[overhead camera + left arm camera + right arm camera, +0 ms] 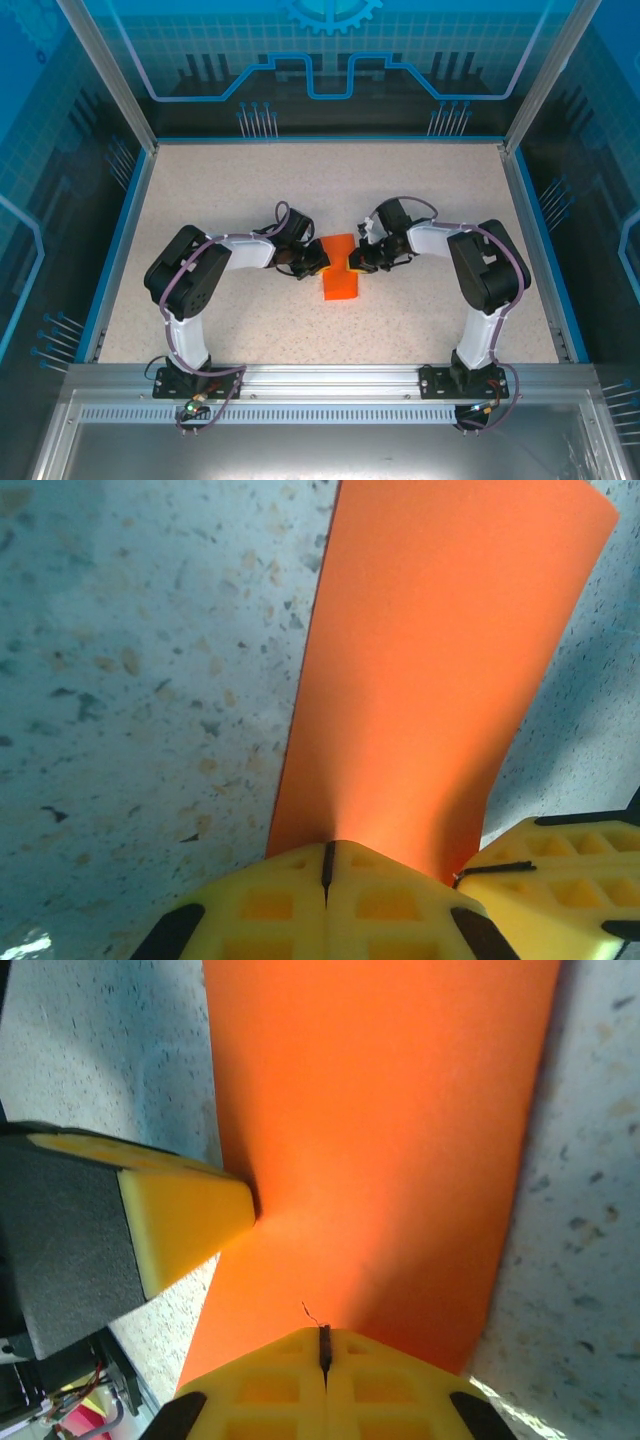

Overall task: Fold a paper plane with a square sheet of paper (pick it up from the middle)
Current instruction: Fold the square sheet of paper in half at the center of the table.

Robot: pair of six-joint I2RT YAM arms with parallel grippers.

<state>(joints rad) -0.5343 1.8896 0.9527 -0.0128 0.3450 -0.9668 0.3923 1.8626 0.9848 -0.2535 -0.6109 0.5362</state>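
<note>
**Status of the task.** The square sheet of paper (340, 285) lies at the centre of the surface (200, 190), between the two arms. It reads as a narrowed orange strip rather than a full flat square, so at least one fold appears to be in place. How many layers it has cannot be told. No pointed nose, no angled wing edges and no visible centre crease are present. The work is judged to be at an early stage, with the nose folds and the final lengthwise folds left to make.

**Claw state.**
- The left claw (318, 262) has its yellow tips pressed together on the left edge of the sheet, pinching it. The left wrist view confirms this: the tips (327, 865) meet on the orange paper (440, 660).
- The right claw (355, 262) presses and slides along the opposite edge without gripping it, tips together (325, 1345) on the paper (380, 1110).

The far part of the strip rises off the surface — the near end rests on it.

**Surroundings and obstructions.** Blue enclosure walls (90, 200) ring the surface, and a metal rail (320, 385) carries the arm bases at the near edge. Both are well apart from the sheet. The only crowding is between the claws themselves — they sit just beside each other on one narrow strip.
</note>
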